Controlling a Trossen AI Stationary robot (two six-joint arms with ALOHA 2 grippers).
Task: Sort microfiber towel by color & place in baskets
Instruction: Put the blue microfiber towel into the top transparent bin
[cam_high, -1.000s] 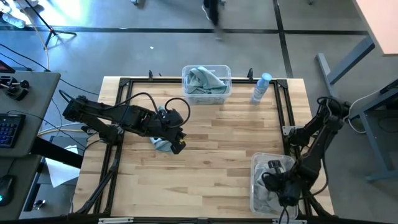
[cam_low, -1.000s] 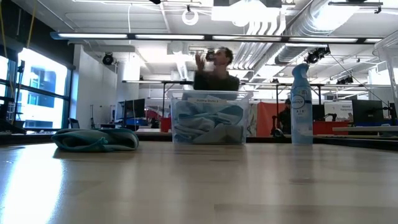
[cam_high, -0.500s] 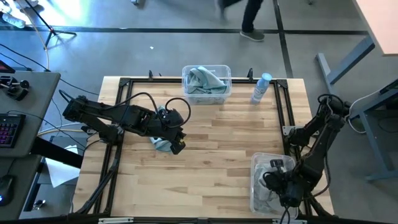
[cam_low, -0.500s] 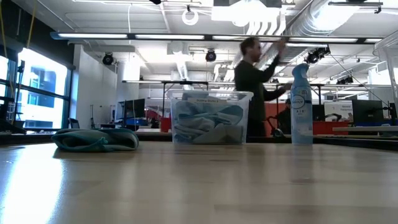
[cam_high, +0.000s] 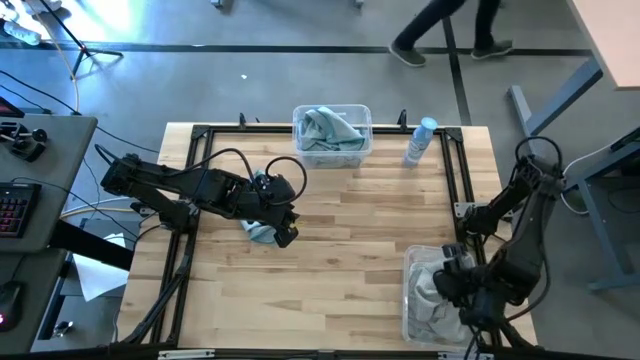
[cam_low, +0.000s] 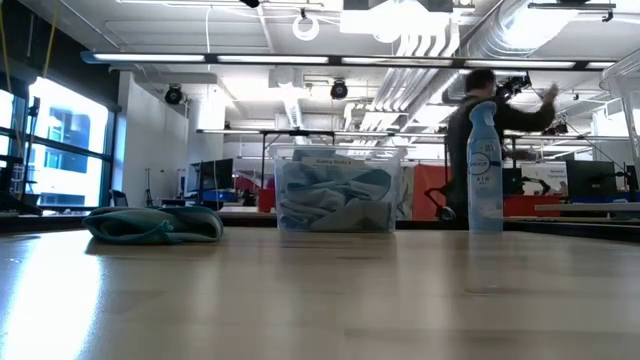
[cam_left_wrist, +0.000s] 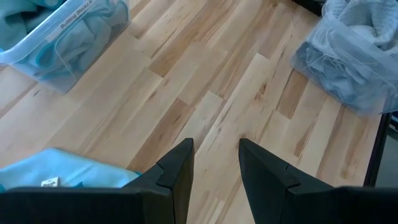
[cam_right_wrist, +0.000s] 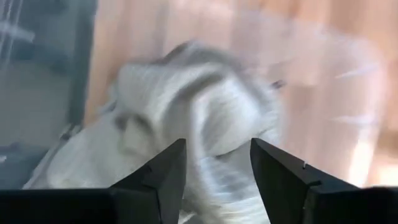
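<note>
- Right claw (cam_right_wrist: 214, 163) hangs narrowly parted, empty, above crumpled light grey microfiber towels (cam_right_wrist: 199, 118) in the clear plastic basket (cam_high: 412, 262).
- Left claw (cam_left_wrist: 216, 163) hangs narrowly parted, empty, beside a pale teal towel (cam_left_wrist: 59, 167) on the wooden worktop (cam_left_wrist: 205, 93).

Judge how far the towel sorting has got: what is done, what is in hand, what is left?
Done: teal towels fill the far basket; grey towels lie in the near basket. In hand: nothing; the right gripper is open above the grey ones. Left: one teal towel on the table by the open left gripper.
</note>
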